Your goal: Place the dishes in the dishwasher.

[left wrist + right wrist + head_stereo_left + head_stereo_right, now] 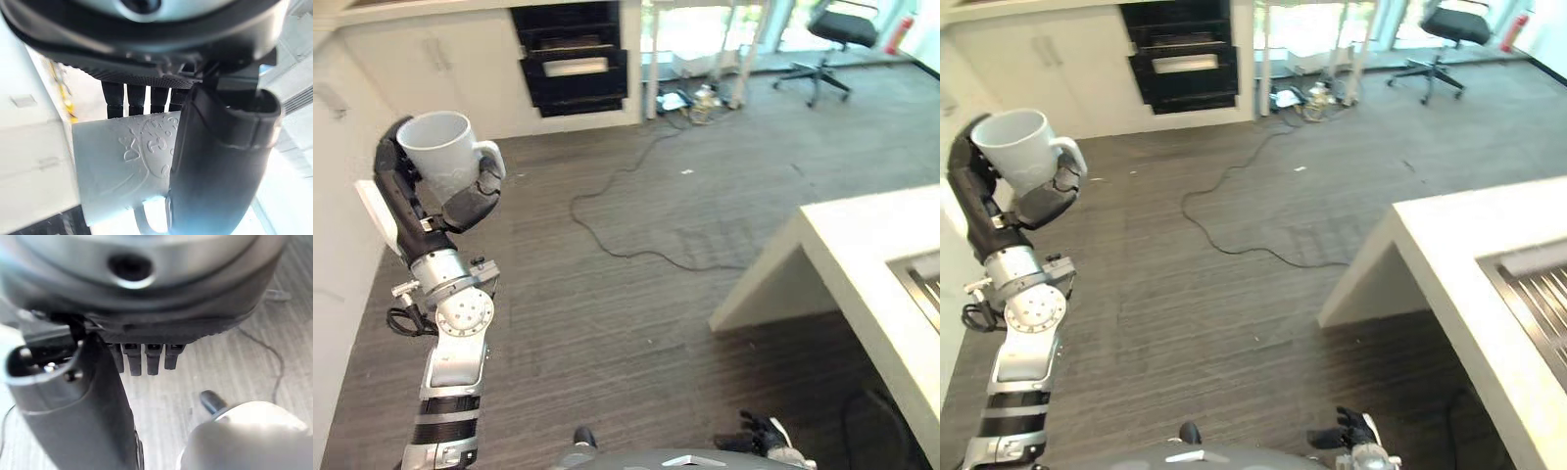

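Note:
A white mug is held upright, mouth up, high at the left in front of pale cabinet fronts. My left hand is shut on it, fingers round the body and thumb by the handle. The left wrist view shows the mug's embossed wall against the fingers, with the thumb across it. A dark appliance with pulled-out racks stands in the far cabinets. My right hand hangs low over the floor, fingers relaxed, holding nothing; its thumb is large in the right wrist view.
A white counter with a slatted metal grille in its top juts in from the right. A black cable trails across the grey floor towards the far wall. An office chair stands far right, with clutter under a desk beside it.

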Controlling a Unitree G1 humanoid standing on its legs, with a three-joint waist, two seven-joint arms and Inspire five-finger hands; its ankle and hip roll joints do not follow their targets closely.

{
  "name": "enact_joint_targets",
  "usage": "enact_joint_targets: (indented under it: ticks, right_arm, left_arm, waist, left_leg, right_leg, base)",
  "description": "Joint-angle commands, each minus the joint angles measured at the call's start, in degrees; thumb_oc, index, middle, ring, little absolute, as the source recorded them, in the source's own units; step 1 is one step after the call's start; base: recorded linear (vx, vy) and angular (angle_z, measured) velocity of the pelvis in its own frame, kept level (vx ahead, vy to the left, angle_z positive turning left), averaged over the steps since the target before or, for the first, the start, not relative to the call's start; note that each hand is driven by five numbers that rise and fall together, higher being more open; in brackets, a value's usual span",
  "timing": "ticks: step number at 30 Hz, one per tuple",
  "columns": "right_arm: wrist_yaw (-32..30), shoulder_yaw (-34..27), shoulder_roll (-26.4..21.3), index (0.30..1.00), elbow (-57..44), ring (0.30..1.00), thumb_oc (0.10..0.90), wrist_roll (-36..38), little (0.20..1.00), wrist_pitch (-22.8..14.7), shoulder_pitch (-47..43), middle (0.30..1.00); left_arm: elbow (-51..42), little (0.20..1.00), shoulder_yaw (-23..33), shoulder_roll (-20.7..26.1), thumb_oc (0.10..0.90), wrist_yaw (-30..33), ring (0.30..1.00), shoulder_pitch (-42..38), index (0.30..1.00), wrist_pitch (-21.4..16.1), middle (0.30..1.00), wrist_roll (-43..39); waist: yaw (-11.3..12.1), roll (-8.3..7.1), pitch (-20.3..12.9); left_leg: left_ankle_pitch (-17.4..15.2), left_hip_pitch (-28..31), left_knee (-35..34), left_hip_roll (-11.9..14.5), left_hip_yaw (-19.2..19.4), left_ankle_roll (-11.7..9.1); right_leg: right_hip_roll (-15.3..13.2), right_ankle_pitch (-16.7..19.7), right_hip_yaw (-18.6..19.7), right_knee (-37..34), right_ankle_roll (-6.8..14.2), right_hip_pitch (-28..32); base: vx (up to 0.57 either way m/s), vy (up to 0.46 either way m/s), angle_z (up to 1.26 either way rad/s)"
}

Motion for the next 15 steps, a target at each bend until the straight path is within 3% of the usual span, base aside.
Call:
enact_joint_targets:
  ticks: [1,3,4,5,6,8,9,11,12,15]
  right_arm:
    - [-0.96,-0.22,-0.48,0.900,-2.37,0.900,0.800,2.03,0.900,-1.01,-0.48,0.900]
    - [-0.98,-0.17,-0.46,0.900,-2.48,0.900,0.800,2.09,0.900,-0.95,-0.57,0.900]
    - [-0.64,0.87,-0.47,0.900,-3.30,0.900,0.800,2.37,0.900,-0.99,-1.38,0.900]
    - [-0.18,2.56,-0.53,0.900,-3.91,0.900,0.800,4.05,0.900,-1.88,-2.03,0.900]
    - [0.01,3.98,-0.43,0.900,-3.74,0.900,0.800,4.68,0.900,-2.04,-2.09,0.900]
    - [0.00,4.04,-0.38,0.900,-3.69,0.900,0.800,4.72,0.900,-2.06,-2.12,0.900]
    - [-1.26,4.37,-0.15,0.900,-1.96,0.900,0.800,3.65,0.900,-1.17,-3.29,0.900]
    - [-2.10,3.99,0.20,0.900,-1.50,0.900,0.800,4.25,0.900,-1.41,-3.48,0.900]
    - [-1.60,3.27,0.13,0.900,-2.28,0.900,0.800,5.70,0.900,-1.93,-3.42,0.900]
    - [-1.37,2.13,-0.33,0.900,-1.72,0.900,0.800,6.34,0.900,-1.29,-4.02,0.900]
  left_arm:
    - [-8.71,0.300,-3.02,4.59,0.400,0.80,0.300,-7.64,0.300,-4.88,0.300,4.57]
    - [-8.46,0.300,-3.04,4.68,0.400,0.94,0.300,-7.92,0.300,-4.92,0.300,4.63]
    - [-7.94,0.300,-5.43,4.90,0.400,0.97,0.300,-8.67,0.300,-5.17,0.300,4.54]
    - [-5.60,0.300,-9.00,4.56,0.400,1.37,0.300,-10.25,0.300,-5.05,0.300,4.23]
    - [-4.21,0.300,-9.74,4.29,0.400,0.31,0.300,-11.39,0.300,-5.01,0.300,4.54]
    - [-4.12,0.300,-9.72,4.34,0.400,0.28,0.300,-11.43,0.300,-5.05,0.300,4.53]
    - [-4.09,0.300,-9.15,4.84,0.400,0.50,0.300,-10.76,0.300,-3.78,0.300,5.56]
    - [-5.23,0.300,-9.64,4.12,0.400,-1.15,0.300,-9.88,0.300,-5.02,0.300,4.27]
    - [-4.27,0.300,-10.54,2.95,0.400,-1.83,0.300,-9.64,0.300,-5.48,0.300,3.18]
    - [-2.54,0.300,-8.31,3.09,0.400,-2.91,0.300,-6.90,0.300,-5.89,0.300,0.76]
  waist:
    - [-3.56,0.84,2.74]
    - [-3.30,0.72,2.74]
    - [-4.86,0.75,3.29]
    - [-9.08,0.90,3.45]
    - [-9.72,0.83,3.77]
    - [-9.93,0.93,3.83]
    - [-8.88,0.33,4.05]
    - [-7.87,0.19,3.87]
    - [-8.21,-1.27,3.12]
    - [-7.61,-1.58,1.42]
  left_leg:
    - [-6.81,2.62,-2.76,-0.56,-5.96,-0.36]
    - [-6.99,2.51,-2.76,-0.71,-5.70,-0.20]
    - [-6.02,1.73,-2.76,-0.59,-6.24,0.27]
    - [-5.96,1.95,-2.76,-0.82,-11.24,-0.32]
    - [-5.66,1.49,-2.76,-1.68,-13.33,-0.54]
    - [-5.79,1.62,-2.76,-1.54,-13.54,-0.57]
    - [-6.73,2.54,-2.76,-1.06,-12.89,-0.94]
    - [-6.32,2.81,-2.76,-1.06,-13.58,-0.88]
    - [-6.08,2.56,-2.76,-1.23,-14.00,-1.17]
    - [-6.24,3.50,-2.76,-0.84,-12.27,-1.60]
  right_leg:
    - [-4.39,1.26,14.04,12.13,4.29,-4.44]
    - [-4.77,0.99,14.73,13.10,4.45,-5.27]
    - [0.86,-1.51,23.73,16.56,3.23,-10.48]
    - [13.11,-8.21,39.13,13.47,3.08,-15.14]
    - [15.87,-8.36,43.20,7.03,1.32,-16.81]
    - [15.97,-7.99,42.95,5.94,1.27,-16.06]
    - [13.44,-5.14,37.71,-2.25,1.43,-17.00]
    - [12.59,-5.95,37.12,-1.68,1.65,-14.24]
    - [12.19,-5.26,38.72,-4.64,1.27,-12.47]
    - [12.04,-3.46,37.18,-9.44,1.12,-8.61]
  base:
    - [0.15,0.158,1.18]
    - [0.06,0.111,1.08]
    - [0.18,0.133,1.01]
    - [0.34,0.088,0.95]
    - [0.36,0.026,0.30]
    - [0.18,-0.076,1.26]
    - [0.17,-0.109,1.52]
    - [0.11,-0.061,0.23]
    - [0.03,-0.047,0.11]
    - [0.15,-0.116,0.09]
